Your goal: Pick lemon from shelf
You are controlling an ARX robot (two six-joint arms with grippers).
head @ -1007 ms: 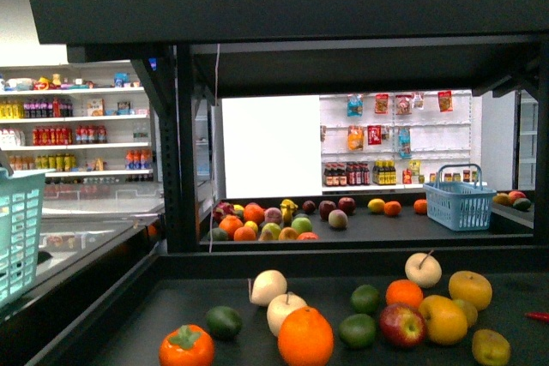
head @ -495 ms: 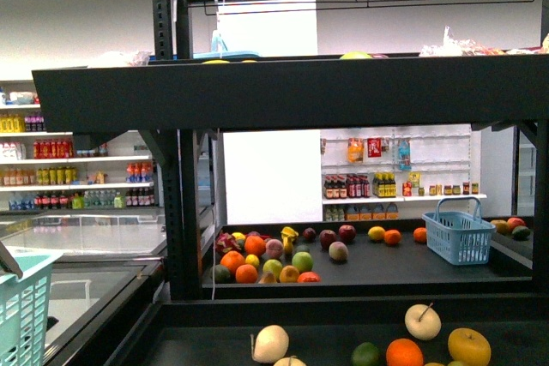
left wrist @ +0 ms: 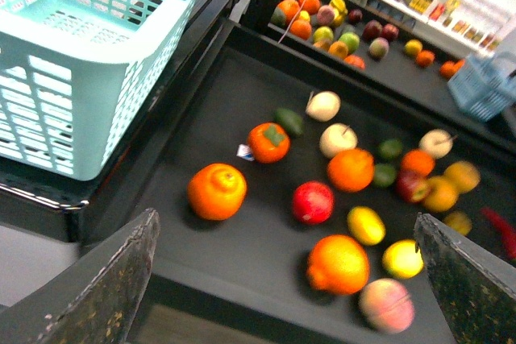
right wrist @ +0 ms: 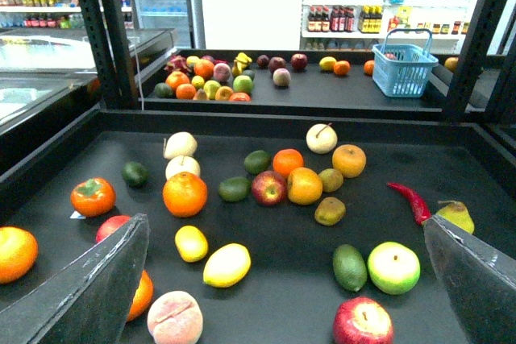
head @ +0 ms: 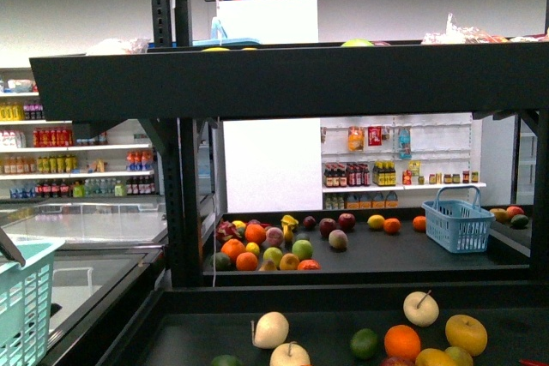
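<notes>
Lemon (right wrist: 227, 265), smooth bright yellow (slightly oval), on the shelf (right wrist: 282, 304); left fingers (left wrist: 105, 288) and right fingers (right wrist: 89, 288) spread apart.

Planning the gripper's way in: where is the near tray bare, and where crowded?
Bare: the strip between the lemon and the green avocado, and the stretch from the red chili to the shelf tray's back wall. Crowded: the cluster around the red apple.

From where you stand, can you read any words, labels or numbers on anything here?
No text is legible.
Bottles on the wall shelves: labels too small and blurred.
Hanging snack packets: print blurred.
White tag beside the persimmon: too small.
</notes>
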